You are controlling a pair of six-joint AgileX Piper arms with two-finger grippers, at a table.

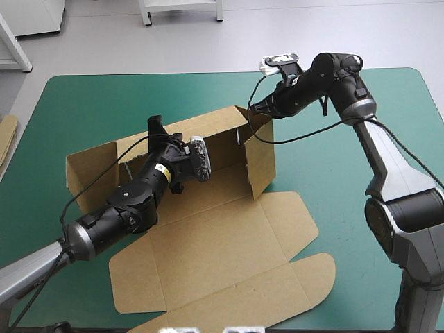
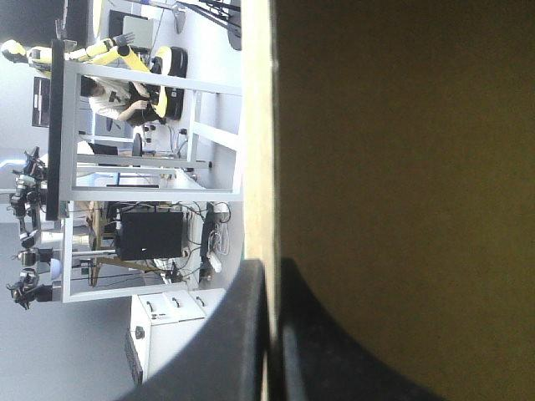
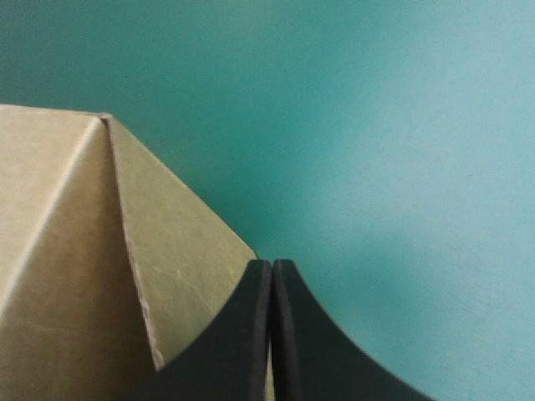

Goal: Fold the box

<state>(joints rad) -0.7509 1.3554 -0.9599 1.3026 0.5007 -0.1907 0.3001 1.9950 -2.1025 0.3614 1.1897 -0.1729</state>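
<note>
The box (image 1: 215, 243) is a cut sheet of brown board, half raised, lying around the middle of the teal-green table (image 1: 83, 104). Its long back wall (image 1: 222, 142) stands upright along the 12 o'clock side, a shorter side wall (image 1: 260, 163) stands at its 3 o'clock end, and another flap (image 1: 90, 177) angles up at the 9 o'clock end. The broad lid panel, with rounded tabs, lies flat on the cover toward 6 o'clock. The left gripper (image 1: 156, 128) reaches in from 8 o'clock and sits on the top edge of the back wall, left of its middle. In the left wrist view its black fingers (image 2: 226, 334) are all but pressed together, pinching the thin pale edge of the board, whose brown face runs on ahead of them. The right gripper (image 1: 251, 109) comes from 2 o'clock to the box's far right corner, where the back wall meets the side wall. In the right wrist view its black fingers (image 3: 242, 334) meet in a pointed arch with only a sliver between them, close by the edge of a slanting brown flap. The box's folded corner rises just beside them, with bare cover beyond. An edge of more board (image 1: 7, 135) shows past the table's 9 o'clock edge.
</note>
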